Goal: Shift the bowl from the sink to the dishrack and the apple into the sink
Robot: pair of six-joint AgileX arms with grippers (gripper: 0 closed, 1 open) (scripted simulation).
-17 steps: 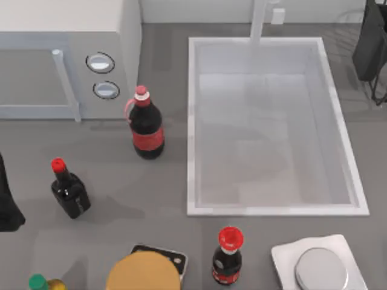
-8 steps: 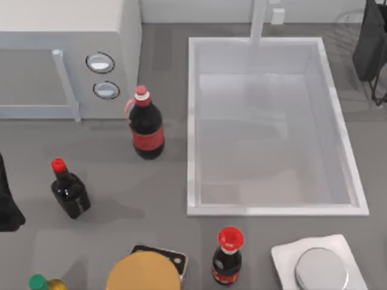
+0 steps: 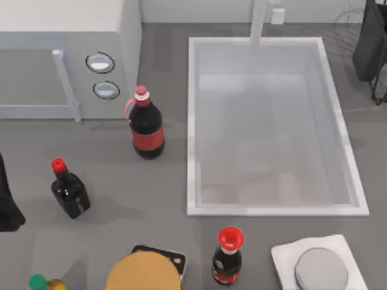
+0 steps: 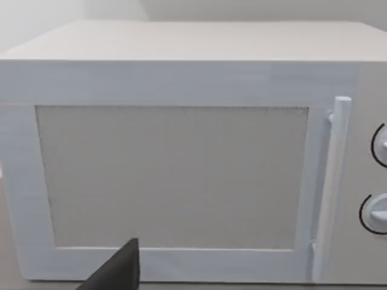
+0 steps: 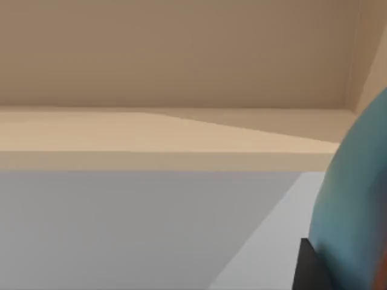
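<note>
The white sink (image 3: 193, 121) lies right of centre with nothing in its basin, its faucet (image 3: 259, 21) at the far rim. My right arm (image 3: 370, 42) hangs dark over the far right corner, by the thin wires of the dishrack (image 3: 349, 13). In the right wrist view the blue bowl (image 5: 357, 205) curves close by, with a dark finger (image 5: 309, 269) pressed against it. My left arm (image 3: 7, 199) stays parked at the left edge; one of its fingertips (image 4: 118, 269) points toward the microwave (image 4: 181, 163). The apple is out of view.
A microwave (image 3: 60, 54) fills the far left. A large cola bottle (image 3: 147, 130) stands beside the sink and a small dark bottle (image 3: 69, 190) further left. Along the front edge are another red-capped bottle (image 3: 228, 257), a white scale (image 3: 317, 266) and a round tan object (image 3: 144, 272).
A faint shadow inside the sink has drifted toward its front edge. Both arms keep their places in the top view.
</note>
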